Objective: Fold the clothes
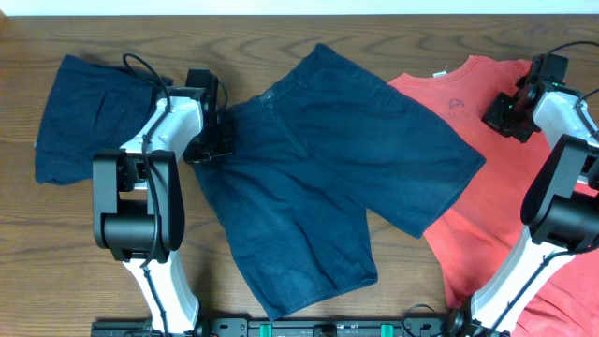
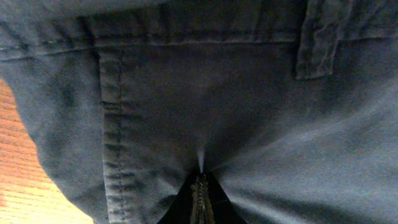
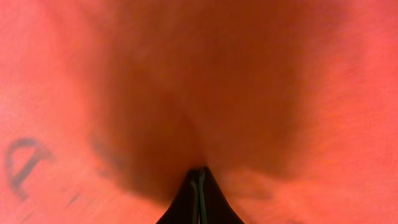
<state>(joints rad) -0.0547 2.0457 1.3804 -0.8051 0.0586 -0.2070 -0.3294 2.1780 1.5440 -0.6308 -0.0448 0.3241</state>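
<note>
Navy cotton fills the left wrist view: the left end effector has its fingers fully closed on a pucker of the shorts, just below the waistband, with a belt loop off to one side. From overhead, that grip sits at the waistband's left corner, so the whole garment lies to the right of it, flat on the counter. The waistband is at the far-left end. Both legs fan away from it, one toward the near edge and one toward the right arm. The long axis runs diagonally from far-left to near-right. The left arm is clearly the nearer one and already has hold. My read is that the fold turns on carrying that corner across, along or over the axis. The right end effector is well apart from the shorts. It is pinched shut on the red T-shirt, whose fabric gathers at the fingertips; the shorts' right leg overlaps that shirt. A second folded navy garment lies beyond the left arm, clear of the shorts.
</note>
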